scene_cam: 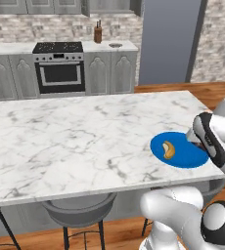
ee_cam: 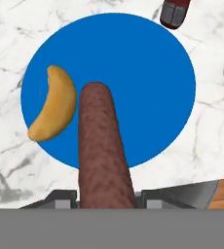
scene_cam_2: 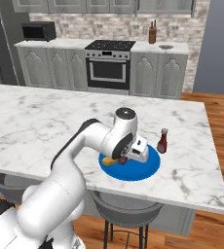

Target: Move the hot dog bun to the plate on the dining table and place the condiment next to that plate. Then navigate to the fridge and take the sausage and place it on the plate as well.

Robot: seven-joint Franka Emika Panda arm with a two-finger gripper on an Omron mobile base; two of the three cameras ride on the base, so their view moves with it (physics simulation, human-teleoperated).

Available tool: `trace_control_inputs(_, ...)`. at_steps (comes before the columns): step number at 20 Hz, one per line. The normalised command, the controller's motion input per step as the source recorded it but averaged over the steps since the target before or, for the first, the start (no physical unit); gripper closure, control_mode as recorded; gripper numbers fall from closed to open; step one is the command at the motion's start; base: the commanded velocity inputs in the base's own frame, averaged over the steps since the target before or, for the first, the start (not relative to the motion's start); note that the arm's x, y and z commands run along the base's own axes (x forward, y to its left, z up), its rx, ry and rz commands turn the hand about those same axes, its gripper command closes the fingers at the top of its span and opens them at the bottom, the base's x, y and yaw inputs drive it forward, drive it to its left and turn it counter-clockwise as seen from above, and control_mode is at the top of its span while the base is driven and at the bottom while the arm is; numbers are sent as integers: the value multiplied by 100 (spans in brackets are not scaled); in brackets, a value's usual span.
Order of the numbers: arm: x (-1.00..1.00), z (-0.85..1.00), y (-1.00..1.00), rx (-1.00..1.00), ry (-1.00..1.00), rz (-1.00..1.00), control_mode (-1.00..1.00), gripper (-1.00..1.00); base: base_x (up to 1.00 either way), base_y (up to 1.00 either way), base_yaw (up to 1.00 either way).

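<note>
Bun (ee_cam: 55,103) was on the blue plate (ee_cam: 148,63) already, ketchup bottle (scene_cam_2: 162,141) stood just beside it. The gripper (ee_cam: 104,197) clamped the sausage (ee_cam: 102,146), hanging above the plate. Only setting it down remained.

So the blue plate (ee_cam: 148,97) sits flat near the edge of the marble table (scene_cam: 60,141), with the little curved tan bun (ee_cam: 54,103) lying on its side toward one rim. The dark red ketchup bottle (scene_cam_2: 162,141) stands upright on the table just beside the plate, not touching as far as I can tell. The red-brown sausage (ee_cam: 103,151) is clamped in my jaws, sticking straight out over the plate right next to the bun.
</note>
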Motion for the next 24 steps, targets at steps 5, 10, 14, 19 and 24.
trace_control_inputs(5, 62, -57, -3, -1, -1, 0, -100, 100, 0, 0, 0)
trace_control_inputs(10, 61, -54, -1, 0, -2, 0, -100, 100, 0, 0, 0)
trace_control_inputs(14, 58, -51, -10, 0, -1, 0, -100, 100, 0, 0, 0)
trace_control_inputs(19, 47, -33, -28, 0, 0, 0, -100, 100, 0, 0, 0)
trace_control_inputs(24, 21, -11, -33, 0, -1, 0, -100, -100, 0, 0, 0)
